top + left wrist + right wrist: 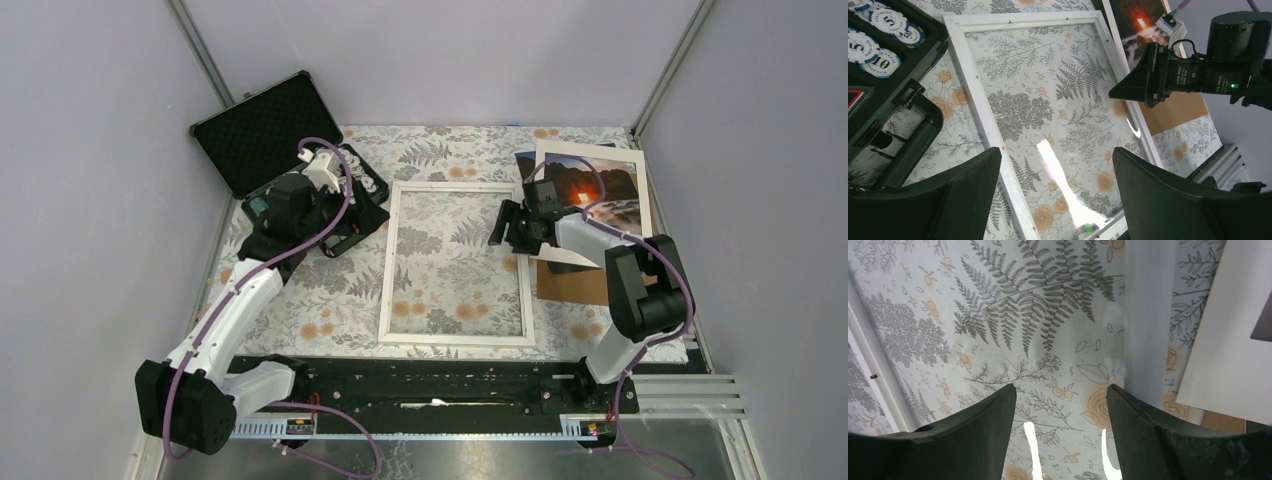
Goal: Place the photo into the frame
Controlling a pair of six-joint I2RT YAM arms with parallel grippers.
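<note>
**Q:** Top view: where do the task's things lie?
**A:** The frame (390, 262) lies flat at the middle of the tabletop (300, 300), long rails running near to far. Only flowered tabletop shows inside it. The photo (625, 195) rests toward the far right corner, just outside the frame's right rail, its near part over a brown backing board (570, 285). An open black case (262, 130) sits at the far left corner.

**Q:** And the 2 arms?
**A:** The right gripper (503, 228) hangs over the far part of the right rail, between frame and photo. The left gripper (350, 215) is above the case's right side, just left of the frame.

**Q:** Left wrist view?
**A:** The left gripper (1055, 200) has its 2 fingers wide apart with nothing between them, and the frame (978, 100) lies below. Poker chips (883, 30) sit in the case (898, 90) at the left. Across the frame, the right gripper (1138, 82) is above the right rail, with the photo (1140, 20) and backing board (1173, 110) beyond.

**Q:** Right wrist view?
**A:** The right gripper (1060, 435) is spread and holds nothing, over the tabletop just inside the right rail of the frame (1145, 315). The photo (1228, 340), white border showing, lies just outside that rail, not in the frame.
</note>
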